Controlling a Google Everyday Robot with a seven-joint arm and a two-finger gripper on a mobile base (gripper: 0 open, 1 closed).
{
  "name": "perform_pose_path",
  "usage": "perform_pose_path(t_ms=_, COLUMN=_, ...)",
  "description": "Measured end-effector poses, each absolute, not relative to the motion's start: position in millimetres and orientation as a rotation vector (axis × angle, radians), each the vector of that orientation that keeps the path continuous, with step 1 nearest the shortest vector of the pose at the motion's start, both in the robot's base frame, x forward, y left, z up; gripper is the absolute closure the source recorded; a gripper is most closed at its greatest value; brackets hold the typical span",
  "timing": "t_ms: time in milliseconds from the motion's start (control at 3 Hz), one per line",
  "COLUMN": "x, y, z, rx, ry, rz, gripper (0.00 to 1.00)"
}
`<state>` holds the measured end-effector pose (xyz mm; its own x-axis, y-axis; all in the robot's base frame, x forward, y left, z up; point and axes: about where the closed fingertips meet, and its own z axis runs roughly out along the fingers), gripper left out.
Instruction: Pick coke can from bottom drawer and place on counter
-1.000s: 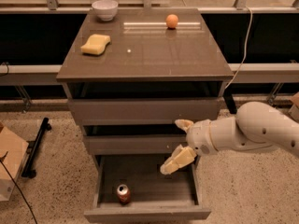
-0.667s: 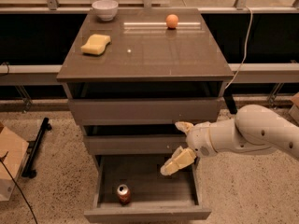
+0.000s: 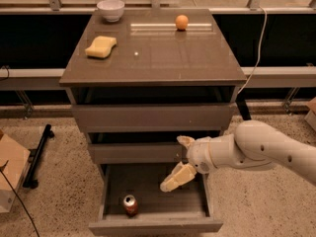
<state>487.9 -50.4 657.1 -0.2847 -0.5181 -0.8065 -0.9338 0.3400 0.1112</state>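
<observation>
Pincer [image 3: 180, 160] spread wide over the open bottom drawer [image 3: 154, 226], holding nothing.
The coke can [image 3: 130, 205] stands upright near the drawer's front, left of centre, apart from the pincer, whose lower finger seems to hang above the tray. The worktop [image 3: 158, 63] carries a sponge [image 3: 100, 47], bowl [image 3: 110, 9] and orange ball [image 3: 181, 21].

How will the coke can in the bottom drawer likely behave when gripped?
The coke can stands upright in the bottom drawer, so a sideways nudge could probably tip it and let it roll. Its smooth round wall looks slippery. The open tool hovers over the drawer, apart from the can.
</observation>
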Motion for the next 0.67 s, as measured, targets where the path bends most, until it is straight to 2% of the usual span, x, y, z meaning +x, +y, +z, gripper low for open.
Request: perform_pose_path(t_ms=667, x=501.4, y=-29.7, z=611.3, rx=-1.225, ry=1.917, rz=0.796, gripper=0.0)
